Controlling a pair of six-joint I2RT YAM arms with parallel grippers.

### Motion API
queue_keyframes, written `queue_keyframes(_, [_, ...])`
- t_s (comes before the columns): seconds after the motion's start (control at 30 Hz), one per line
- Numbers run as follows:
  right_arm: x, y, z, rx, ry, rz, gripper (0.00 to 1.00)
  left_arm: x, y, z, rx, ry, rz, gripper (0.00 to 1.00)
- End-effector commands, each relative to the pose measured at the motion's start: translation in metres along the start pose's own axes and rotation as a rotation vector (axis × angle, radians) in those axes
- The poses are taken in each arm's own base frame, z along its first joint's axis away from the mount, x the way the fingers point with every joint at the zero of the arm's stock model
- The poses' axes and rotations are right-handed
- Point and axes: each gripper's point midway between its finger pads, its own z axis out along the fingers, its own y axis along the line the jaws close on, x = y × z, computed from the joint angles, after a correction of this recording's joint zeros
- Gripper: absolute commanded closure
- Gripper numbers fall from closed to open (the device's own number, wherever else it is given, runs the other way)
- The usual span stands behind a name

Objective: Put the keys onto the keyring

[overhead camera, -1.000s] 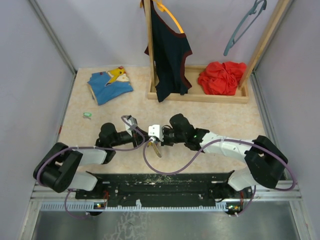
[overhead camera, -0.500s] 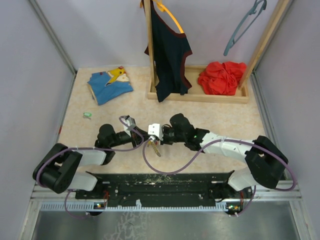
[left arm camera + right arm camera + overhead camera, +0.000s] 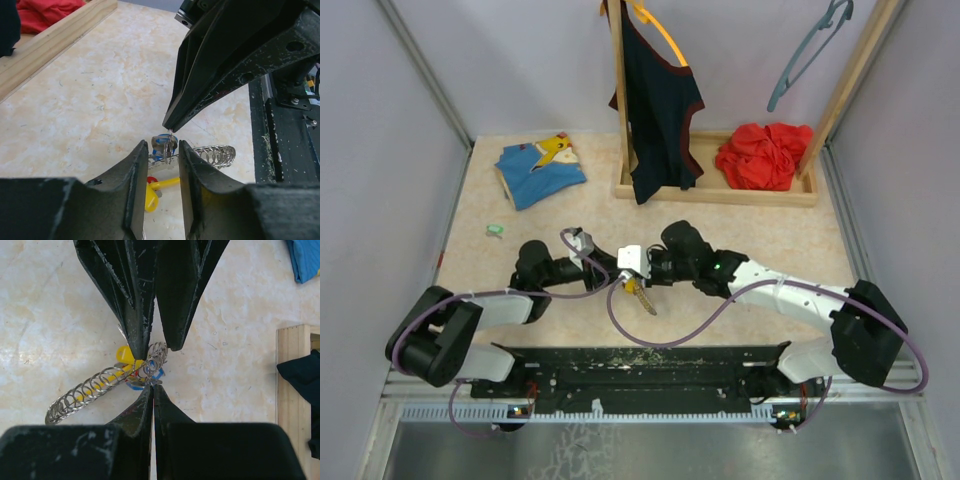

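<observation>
The keyring (image 3: 169,148) is a thin wire ring with a yellow tag (image 3: 151,194), a small red piece (image 3: 151,179) and a wire coil (image 3: 215,155). My right gripper (image 3: 153,385) is shut on the ring's wire; its tips also show in the left wrist view (image 3: 169,128). The blue key (image 3: 160,145) sits at the ring, the wire coil spanning between my left gripper's (image 3: 163,162) narrow-set fingers (image 3: 140,347). In the top view both grippers meet at mid-table (image 3: 618,278), and the tag (image 3: 642,299) hangs below. The mint green key (image 3: 494,230) lies far left on the table.
A blue and yellow cloth (image 3: 540,168) lies at the back left. A wooden rack (image 3: 720,190) with a dark hanging shirt (image 3: 655,110) and a red cloth (image 3: 765,155) stands at the back. The black base rail (image 3: 285,135) runs along the near edge.
The right arm has risen a little and the yellow tag has swung down and to the right. The left gripper has stayed at the ring.
</observation>
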Motion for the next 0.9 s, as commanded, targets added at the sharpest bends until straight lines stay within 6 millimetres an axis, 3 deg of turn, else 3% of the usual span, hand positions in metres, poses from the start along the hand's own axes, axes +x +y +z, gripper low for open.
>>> queue_keyframes(0.0, [-0.035,-0.018,-0.012,0.038,-0.074,-0.051,1.0,-0.005,-0.005,0.003,0.073,0.019,0.029,0.61])
queue_keyframes(0.37, [-0.039,-0.017,-0.009,0.017,-0.084,-0.061,1.0,0.012,-0.01,0.011,0.184,0.097,-0.037,0.53])
queue_keyframes(0.87, [-0.044,-0.014,-0.008,0.0,-0.101,-0.066,1.0,0.027,-0.014,0.019,0.231,0.157,-0.074,0.57])
